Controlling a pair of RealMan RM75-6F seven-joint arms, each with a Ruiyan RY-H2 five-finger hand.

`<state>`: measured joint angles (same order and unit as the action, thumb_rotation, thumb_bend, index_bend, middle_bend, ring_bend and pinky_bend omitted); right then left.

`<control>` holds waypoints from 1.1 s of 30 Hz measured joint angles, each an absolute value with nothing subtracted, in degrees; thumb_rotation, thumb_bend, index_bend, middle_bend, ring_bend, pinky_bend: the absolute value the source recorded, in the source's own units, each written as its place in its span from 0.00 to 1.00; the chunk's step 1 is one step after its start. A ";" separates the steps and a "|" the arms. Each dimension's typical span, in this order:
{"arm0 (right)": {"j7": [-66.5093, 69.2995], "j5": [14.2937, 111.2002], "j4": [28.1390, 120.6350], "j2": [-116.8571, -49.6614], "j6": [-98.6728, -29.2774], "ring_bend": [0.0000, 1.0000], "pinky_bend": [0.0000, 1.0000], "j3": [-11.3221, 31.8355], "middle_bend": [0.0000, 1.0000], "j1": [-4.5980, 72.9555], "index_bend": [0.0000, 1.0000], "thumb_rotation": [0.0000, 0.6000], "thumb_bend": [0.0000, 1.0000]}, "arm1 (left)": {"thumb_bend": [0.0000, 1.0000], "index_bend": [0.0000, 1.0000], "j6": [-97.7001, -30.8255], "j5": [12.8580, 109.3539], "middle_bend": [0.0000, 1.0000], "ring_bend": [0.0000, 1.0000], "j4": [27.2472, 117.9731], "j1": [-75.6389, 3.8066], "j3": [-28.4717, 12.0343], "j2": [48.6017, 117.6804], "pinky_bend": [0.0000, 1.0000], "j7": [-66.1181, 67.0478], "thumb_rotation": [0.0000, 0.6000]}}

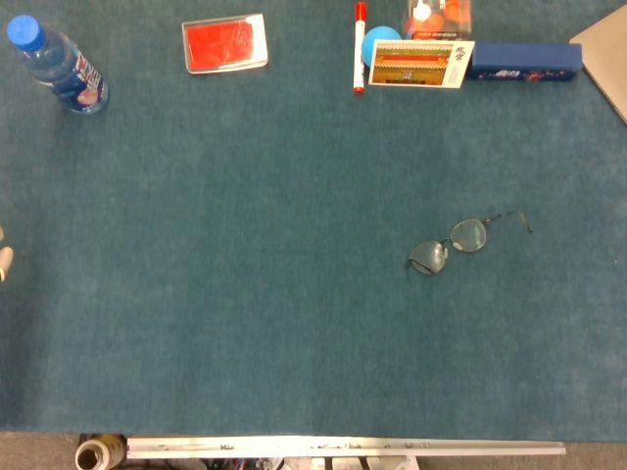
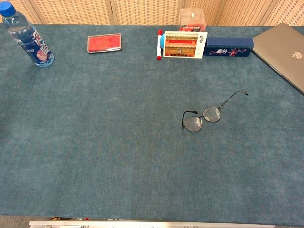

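A pair of thin wire-rimmed glasses (image 1: 460, 243) (image 2: 204, 118) lies unfolded on the blue-green table cloth (image 1: 245, 294) (image 2: 95, 142), right of centre, one temple arm stretched toward the back right. A small pale sliver (image 1: 4, 261) shows at the left edge of the head view; it may be a fingertip of my left hand, too little to tell how the hand stands. My right hand appears in neither view. Nothing touches the glasses.
Along the back stand a water bottle (image 1: 59, 67) (image 2: 27, 35), a red flat case (image 1: 225, 44) (image 2: 104, 42), a red marker (image 1: 360, 47) (image 2: 159, 43), a blue ball (image 1: 377, 44), a picture card (image 1: 421, 65) (image 2: 185, 45), a dark blue box (image 1: 524, 61) (image 2: 229, 47) and a laptop (image 2: 282, 47).
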<state>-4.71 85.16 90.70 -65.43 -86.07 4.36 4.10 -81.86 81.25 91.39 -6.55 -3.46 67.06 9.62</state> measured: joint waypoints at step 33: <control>-6.07 91.24 86.69 -72.64 -85.53 0.41 0.59 5.95 0.46 9.51 0.49 1.00 0.38 | 0.24 0.56 -82.25 80.33 0.57 0.44 90.39 -6.04 -3.51 66.66 0.53 7.59 1.00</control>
